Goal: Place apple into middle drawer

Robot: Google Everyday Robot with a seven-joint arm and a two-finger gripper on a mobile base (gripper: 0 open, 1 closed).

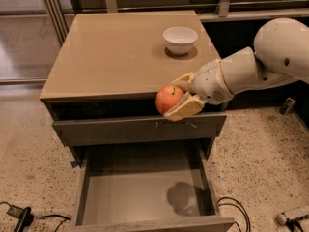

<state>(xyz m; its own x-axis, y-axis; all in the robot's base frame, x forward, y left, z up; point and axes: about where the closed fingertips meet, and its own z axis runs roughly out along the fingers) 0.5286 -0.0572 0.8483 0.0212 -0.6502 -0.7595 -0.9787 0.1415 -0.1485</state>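
The red-orange apple (pixel 168 98) is held in the air in front of the cabinet, just past the top's front edge. My gripper (pixel 181 97) is shut on it, its pale fingers (pixel 185 108) clasping the apple from the right; the white arm reaches in from the right. The middle drawer (pixel 108 202) is pulled wide open below, with a smooth grey floor and nothing in it. The apple's shadow falls on the drawer floor at right. The apple hangs well above the drawer, over its right half.
A white bowl (pixel 180 39) stands on the cabinet top (pixel 111 57) at the back right. The shut upper drawer front (pixel 120 129) is between apple and open drawer. Cables (pixel 19 215) lie on the floor at left and at right (pixel 236 211). A white power strip (pixel 292 215) lies at far right.
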